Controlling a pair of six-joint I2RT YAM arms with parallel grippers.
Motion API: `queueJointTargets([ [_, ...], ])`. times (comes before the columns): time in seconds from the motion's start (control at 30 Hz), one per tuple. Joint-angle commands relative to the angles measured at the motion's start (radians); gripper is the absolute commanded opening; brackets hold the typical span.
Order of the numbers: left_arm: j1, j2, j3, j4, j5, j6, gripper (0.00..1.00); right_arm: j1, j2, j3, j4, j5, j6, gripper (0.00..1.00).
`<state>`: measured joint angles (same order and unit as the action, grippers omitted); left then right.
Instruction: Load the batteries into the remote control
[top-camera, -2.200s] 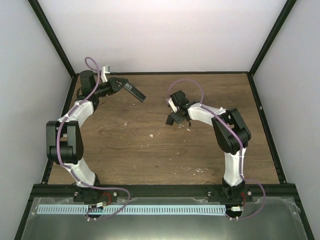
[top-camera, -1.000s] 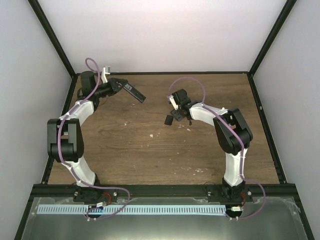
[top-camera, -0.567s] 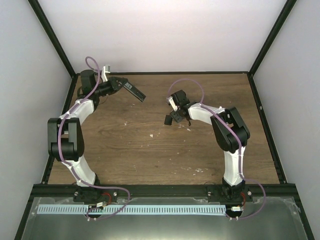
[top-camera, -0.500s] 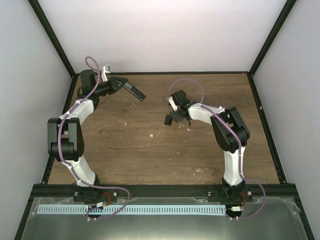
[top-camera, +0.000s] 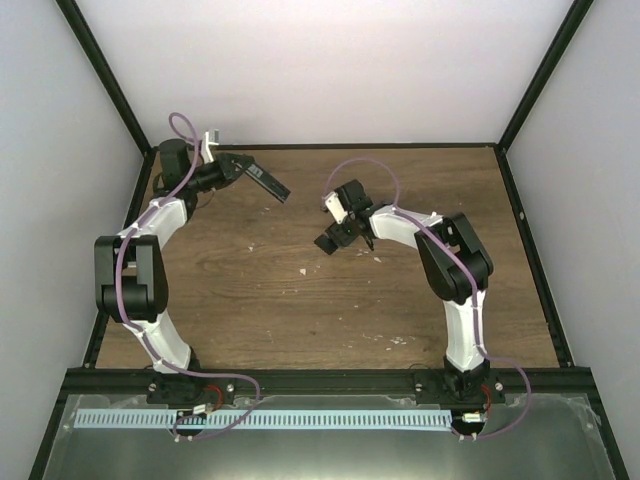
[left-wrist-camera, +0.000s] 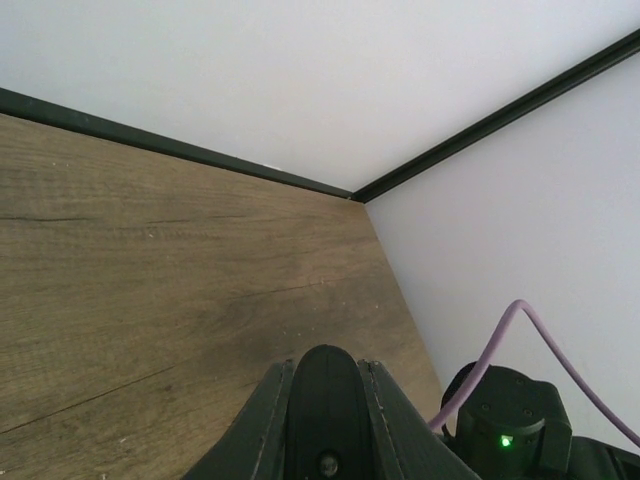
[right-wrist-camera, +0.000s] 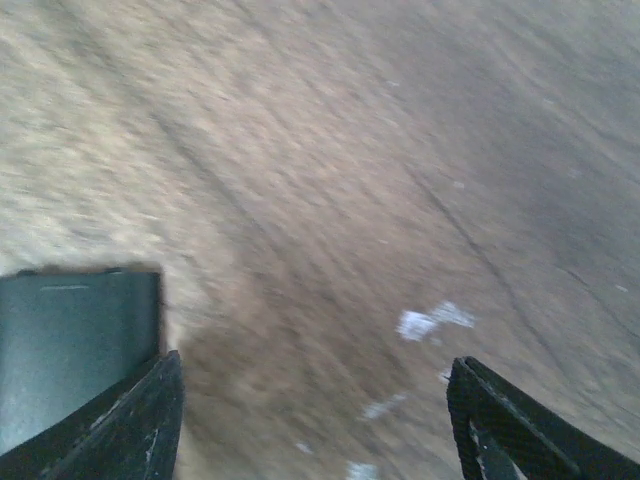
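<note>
The left claw (top-camera: 240, 168) was clamped on one end of the remote (top-camera: 270, 184) at the far left of the table (top-camera: 260, 300). The remote looked raised off the wood. It was a slim black bar with a paler patch on its upper face. Its buttons were too small to make out. Its long axis ran on a diagonal, from the left claw out and down toward the middle of the table. Its free end pointed roughly at the right claw (top-camera: 335, 236).

The right claw hung low over the middle of the table, near that free end but apart from it. From the right claw the remote lay farther back and to the left. The right arm was the free one and the nearer to that end, so any loading would have to come in from that side, along the remote's slant.

The right fingers (right-wrist-camera: 150, 410) stood well apart, with bare wood and pale chips (right-wrist-camera: 430, 320) between them. The right wrist view was smeared. A dark flat piece (right-wrist-camera: 75, 350) sat just by one finger. It may have been a cover piece, but I could not tell, nor whether it touched the finger.

No batteries showed in any view, so where they lay could not be told.
</note>
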<state>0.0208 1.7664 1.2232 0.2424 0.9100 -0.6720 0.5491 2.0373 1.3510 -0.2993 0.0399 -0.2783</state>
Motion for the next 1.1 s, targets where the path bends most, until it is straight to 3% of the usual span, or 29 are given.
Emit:
queueJointTargets([
  [0.0,0.008,0.010,0.018,0.014,0.017,0.018,0.00,0.027,-0.018,-0.020,0.031,-0.109,-0.015,0.69],
  [0.3,0.009,0.014,0.005,0.045,0.027,-0.005,0.00,-0.066,-0.140,-0.062,0.034,0.003,0.084,0.66],
  [0.6,-0.026,0.023,-0.005,0.056,0.055,0.005,0.00,-0.257,-0.220,-0.071,-0.105,0.025,0.169,0.47],
  [0.77,-0.049,0.054,-0.037,0.210,0.079,-0.101,0.00,-0.298,-0.218,-0.084,-0.154,-0.016,0.183,0.46],
  [1.07,-0.111,0.076,-0.054,0.230,0.084,-0.104,0.00,-0.331,-0.157,-0.074,-0.178,-0.066,0.200,0.44],
])
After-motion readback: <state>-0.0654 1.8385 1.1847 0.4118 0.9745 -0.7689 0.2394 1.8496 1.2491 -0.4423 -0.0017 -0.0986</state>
